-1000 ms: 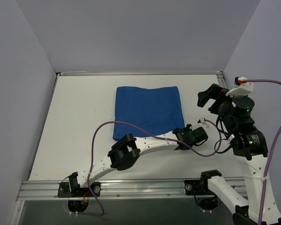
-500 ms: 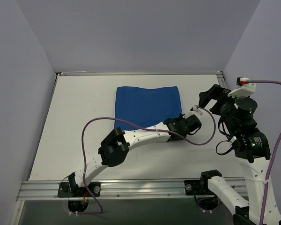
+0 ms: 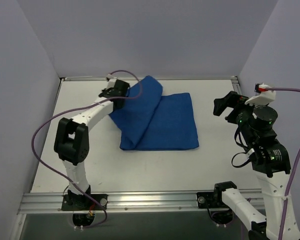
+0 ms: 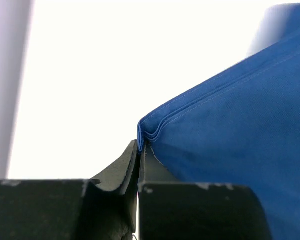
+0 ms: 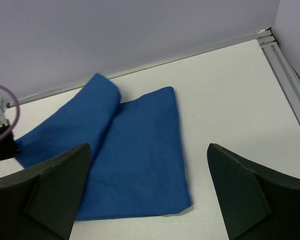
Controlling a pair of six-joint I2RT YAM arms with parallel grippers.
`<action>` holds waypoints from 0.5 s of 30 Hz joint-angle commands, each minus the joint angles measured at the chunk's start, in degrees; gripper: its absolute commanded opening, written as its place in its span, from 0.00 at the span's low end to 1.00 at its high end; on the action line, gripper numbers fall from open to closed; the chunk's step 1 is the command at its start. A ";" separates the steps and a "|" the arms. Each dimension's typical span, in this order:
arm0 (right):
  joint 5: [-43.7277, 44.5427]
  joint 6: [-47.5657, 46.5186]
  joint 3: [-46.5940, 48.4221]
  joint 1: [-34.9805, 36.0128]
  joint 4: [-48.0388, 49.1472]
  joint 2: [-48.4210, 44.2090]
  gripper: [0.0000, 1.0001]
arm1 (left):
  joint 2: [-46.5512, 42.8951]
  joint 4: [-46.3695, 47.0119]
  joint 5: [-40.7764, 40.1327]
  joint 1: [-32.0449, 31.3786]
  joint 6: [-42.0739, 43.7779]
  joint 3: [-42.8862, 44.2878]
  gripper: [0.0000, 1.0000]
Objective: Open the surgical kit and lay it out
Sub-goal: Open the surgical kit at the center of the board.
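Here the blue cloth wrap (image 3: 165, 122) lies on the far middle of the white table (image 3: 91, 155). Its flat right part is roughly square, with edges in line with the table's edges. The left part stands up off the surface as a long rolled fold. The fold's axis runs slantwise from the cloth's near left corner toward the table's far edge, with the high end pointing away from the arms. The left gripper (image 3: 116, 92) sits at the fold's far left side, its jaws pressed together on a corner of the cloth. The wrist view shows stacked hemmed layers in the pinch, perhaps three, though the edge is blurred. The right gripper (image 3: 224, 104) hangs well apart to the cloth's right, jaws spread wide and touching nothing.
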 commanded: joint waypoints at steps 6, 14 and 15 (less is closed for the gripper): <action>-2.04 -1.03 -1.81 0.46 2.04 1.44 0.96 | -7.97 -6.42 -14.99 31.91 -7.60 -11.30 0.02; -7.40 -1.20 -3.47 0.46 2.21 3.37 0.96 | -7.63 -4.67 -17.90 42.77 -10.86 -17.28 0.03; -7.92 -1.38 -3.74 0.46 2.13 3.55 0.96 | -7.27 -4.49 -17.37 43.38 -10.95 -17.46 0.03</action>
